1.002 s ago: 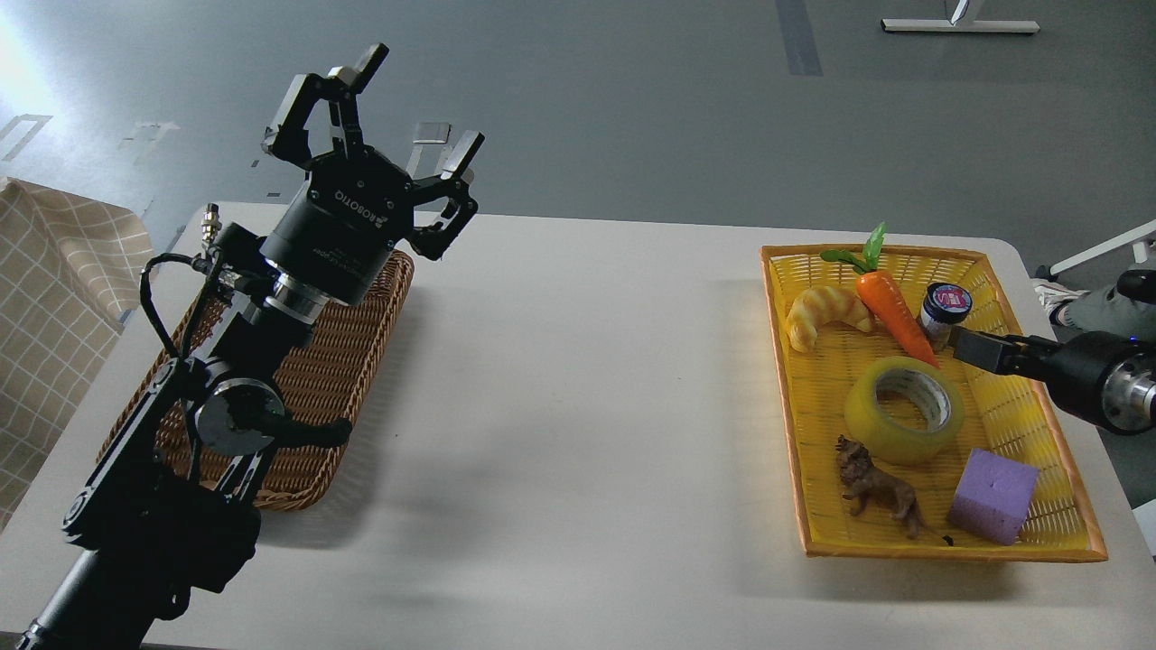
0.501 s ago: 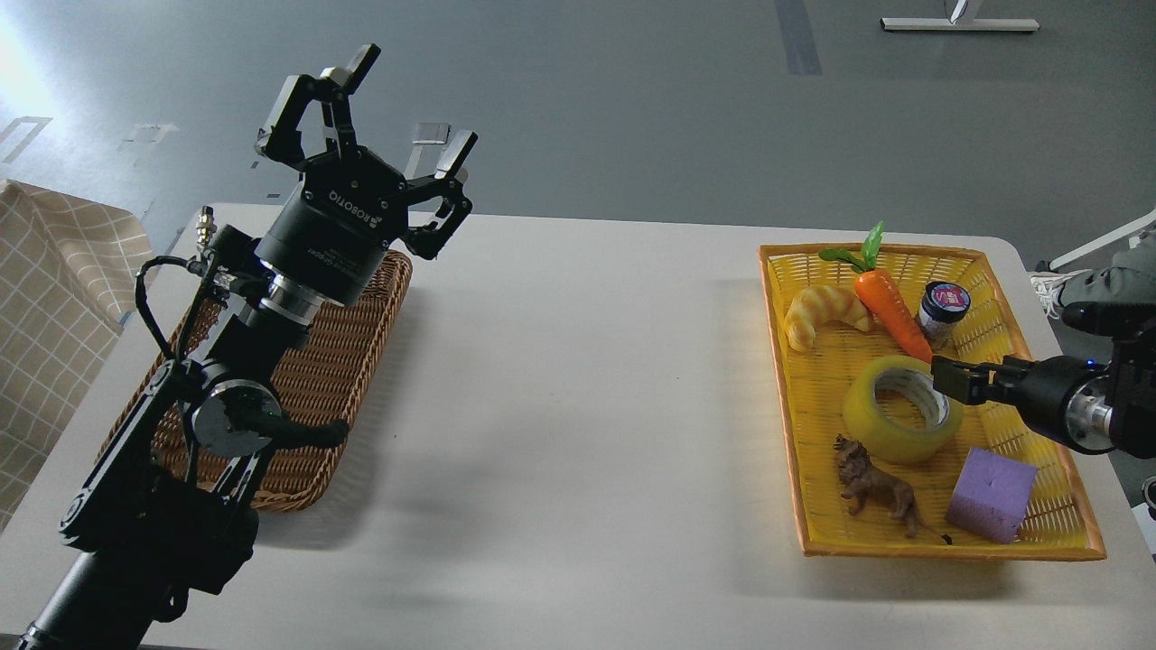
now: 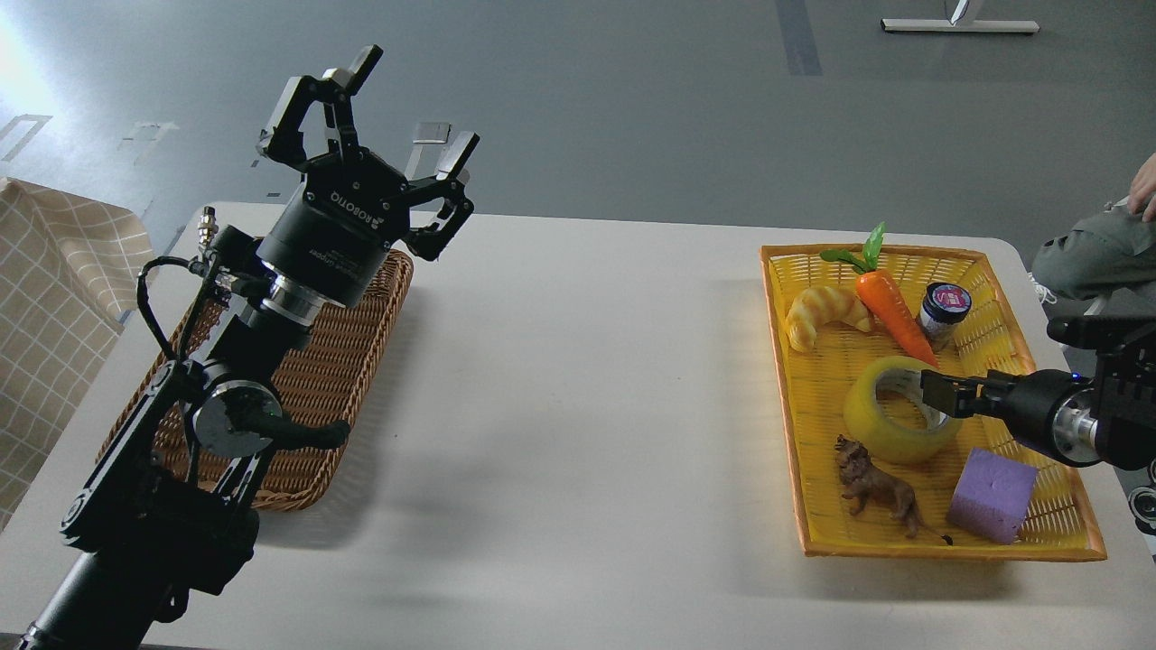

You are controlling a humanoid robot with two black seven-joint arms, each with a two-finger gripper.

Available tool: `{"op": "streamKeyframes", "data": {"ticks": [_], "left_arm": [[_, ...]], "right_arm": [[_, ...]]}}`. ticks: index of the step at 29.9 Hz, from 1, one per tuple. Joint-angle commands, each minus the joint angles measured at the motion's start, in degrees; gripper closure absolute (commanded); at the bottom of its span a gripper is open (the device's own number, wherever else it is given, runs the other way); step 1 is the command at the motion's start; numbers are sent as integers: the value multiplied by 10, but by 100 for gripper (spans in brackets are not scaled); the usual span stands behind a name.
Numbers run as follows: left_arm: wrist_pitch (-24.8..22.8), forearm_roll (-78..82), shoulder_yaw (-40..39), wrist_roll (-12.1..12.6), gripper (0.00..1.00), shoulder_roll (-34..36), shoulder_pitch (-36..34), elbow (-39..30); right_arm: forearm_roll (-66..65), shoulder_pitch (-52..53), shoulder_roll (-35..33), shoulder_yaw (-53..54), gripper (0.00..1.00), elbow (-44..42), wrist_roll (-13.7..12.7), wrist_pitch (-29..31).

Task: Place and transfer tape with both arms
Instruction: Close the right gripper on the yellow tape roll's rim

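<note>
The tape [image 3: 878,431], a yellow translucent roll with a whitish-grey core, lies flat in the yellow tray [image 3: 784,397] on the right of the table. My right gripper [image 3: 937,394] comes in from the right edge, with its dark tip over the right side of the roll's ring. Its fingers cannot be told apart. My left gripper [image 3: 408,108] is open and empty, raised high above the far end of the brown wicker basket [image 3: 334,379] on the left.
The tray also holds a croissant [image 3: 824,312], a carrot [image 3: 890,311], a small jar [image 3: 944,309], a toy lion [image 3: 874,486] and a purple foam cube [image 3: 992,495]. A checked cloth [image 3: 54,298] hangs at the left. A person's leg [image 3: 1093,257] is at the right edge.
My right gripper has moved left and toward me, from beside the jar to over the tape's ring. The left arm has barely shifted.
</note>
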Motion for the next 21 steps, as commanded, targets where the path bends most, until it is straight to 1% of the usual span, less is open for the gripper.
{"op": "streamKeyframes", "data": {"ticks": [1, 21], "left_arm": [[0, 0, 1, 0, 0, 0, 1, 0], [3, 0, 1, 1, 0, 0, 5, 0]], "right_arm": [[-2, -2, 5, 0, 21, -1, 0, 0], [-9, -6, 16, -14, 22, -7, -1, 0]]}}
